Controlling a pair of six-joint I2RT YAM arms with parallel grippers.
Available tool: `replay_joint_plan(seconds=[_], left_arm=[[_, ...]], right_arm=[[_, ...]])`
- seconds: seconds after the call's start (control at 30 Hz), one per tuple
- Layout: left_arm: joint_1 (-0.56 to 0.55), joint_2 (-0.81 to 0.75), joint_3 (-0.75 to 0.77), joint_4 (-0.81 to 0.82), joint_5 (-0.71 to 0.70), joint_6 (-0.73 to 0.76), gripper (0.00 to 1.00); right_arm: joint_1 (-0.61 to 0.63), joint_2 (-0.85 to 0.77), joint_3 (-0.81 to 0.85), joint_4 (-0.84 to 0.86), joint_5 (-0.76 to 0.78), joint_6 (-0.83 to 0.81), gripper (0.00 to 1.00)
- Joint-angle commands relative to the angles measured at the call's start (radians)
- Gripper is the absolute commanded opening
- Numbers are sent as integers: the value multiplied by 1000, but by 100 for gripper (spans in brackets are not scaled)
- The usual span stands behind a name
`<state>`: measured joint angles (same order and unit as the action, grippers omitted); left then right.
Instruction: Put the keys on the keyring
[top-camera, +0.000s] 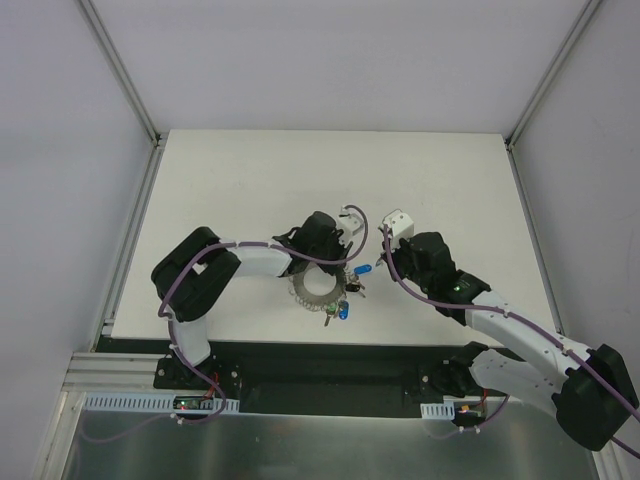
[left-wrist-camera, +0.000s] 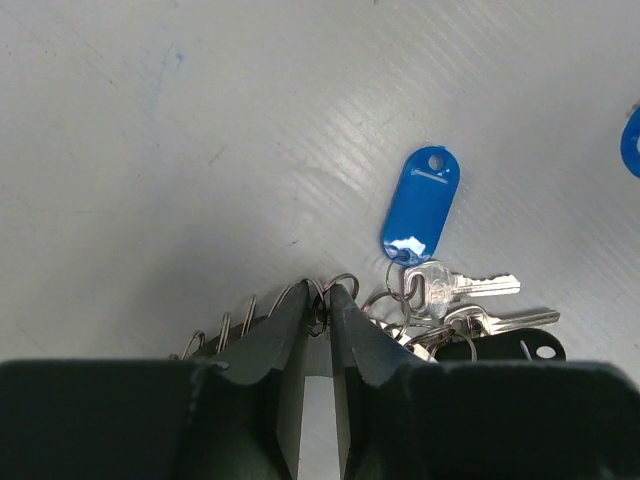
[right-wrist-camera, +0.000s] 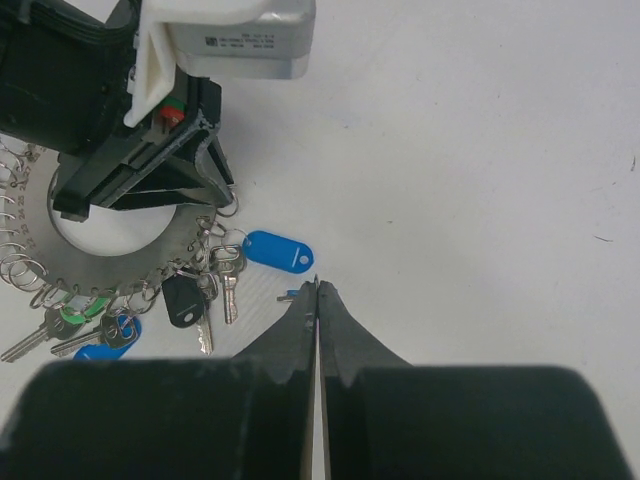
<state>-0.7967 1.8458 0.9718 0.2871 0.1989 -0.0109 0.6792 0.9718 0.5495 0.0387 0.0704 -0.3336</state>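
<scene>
The keyring (right-wrist-camera: 120, 262) is lying flat on the white worktop (top-camera: 250, 180), a little toward 6 o'clock from the centre in the overhead view, with its wire coils sticking out along the rim. The left end effector (left-wrist-camera: 318, 300) is reaching in from 9 o'clock and sitting over the ring's 1 o'clock edge. Its fingers (left-wrist-camera: 285, 335) are standing almost together, leaving only a thin slit, and they are pinching one small wire loop on the ring's rim between their tips.

The keys (right-wrist-camera: 228, 285) are hanging off the rim in a bunch, fanning out from about 3 to 5 o'clock of the ring in the overhead view and resting on the worktop. A blue tag (left-wrist-camera: 422, 205) is lying farthest out, pointing away from the ring, with a dark tag (right-wrist-camera: 183, 300) and silver blades just beside it. A green-headed key (right-wrist-camera: 68, 318) and another blue tag (right-wrist-camera: 105, 345) are lying farther round the rim.

The right end effector (right-wrist-camera: 317, 288) is coming in from 3 o'clock with its fingertips pressed fully together and gripping a key with a blue tag. Its tips are sitting near the outer blue tag, apart from the ring
</scene>
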Motion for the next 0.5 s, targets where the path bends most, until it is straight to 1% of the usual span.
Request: replay_joint_plan(seconds=[0.0,0.23,0.33,0.47], left_arm=[[31,-65,-45,40,0,-87,15],[42,-86,-61,57,25,-129,19],[47,-91,-59,46,11,-123,17],[45,-88,-56,24,8,-112,17]], right_arm=[[-4,1,24,3,-7,18,1],[-4,5,30,0,-11,19,1],[-4,7,30,0,-14,21,1],[-6,11,30,0,-17,21,1]])
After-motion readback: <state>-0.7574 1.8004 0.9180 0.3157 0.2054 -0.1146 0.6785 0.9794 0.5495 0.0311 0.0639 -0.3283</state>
